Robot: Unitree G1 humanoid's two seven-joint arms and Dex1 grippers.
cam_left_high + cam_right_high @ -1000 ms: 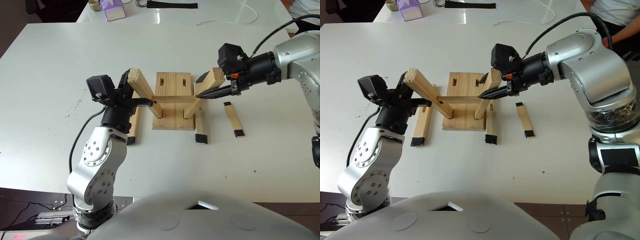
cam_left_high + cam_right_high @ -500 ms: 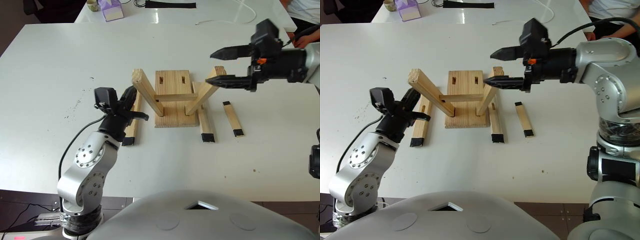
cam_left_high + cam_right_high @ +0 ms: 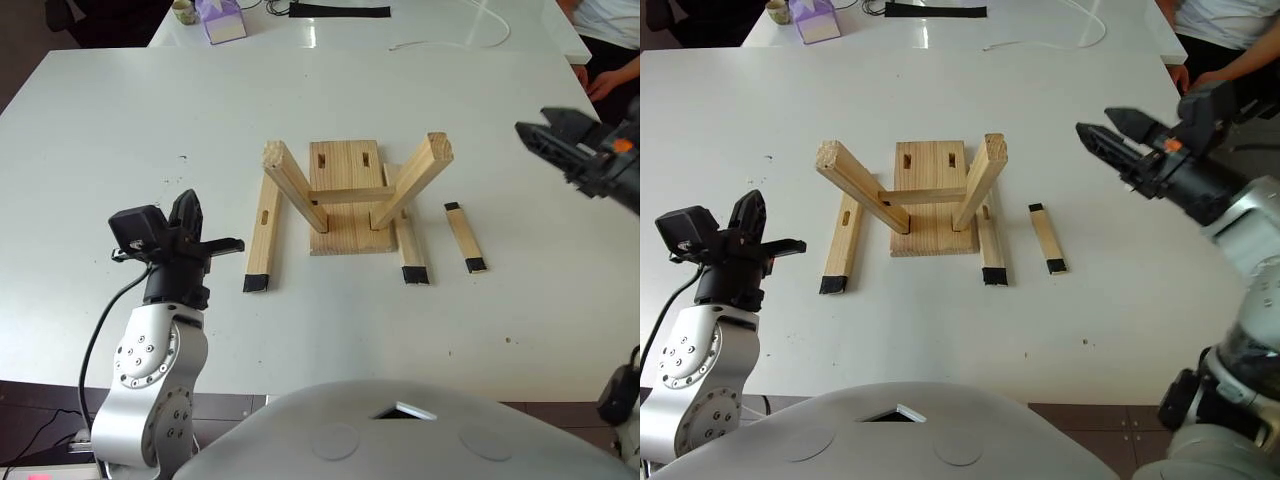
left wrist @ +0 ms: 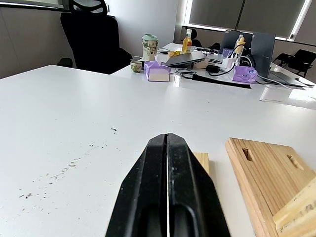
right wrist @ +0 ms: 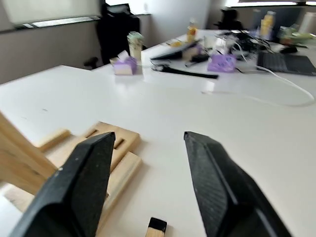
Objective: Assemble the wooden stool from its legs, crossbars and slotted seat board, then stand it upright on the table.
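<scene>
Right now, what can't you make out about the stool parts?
- Head views: whether the raised legs sit in the seat board slots; the legs cover the joints.
- Left wrist view: the lying leg, mostly behind the left gripper.
- Right wrist view: the short crossbar, cut off by the edge and blurred.

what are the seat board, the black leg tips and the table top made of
Seat board: pale bare-looking wood, matte, grain and cut slots showing.
Black tip of the lying leg: likely a rubber or plastic pad, matte; which one is unclear.
Table: smooth white top, perhaps laminate, with a slight sheen.
</scene>
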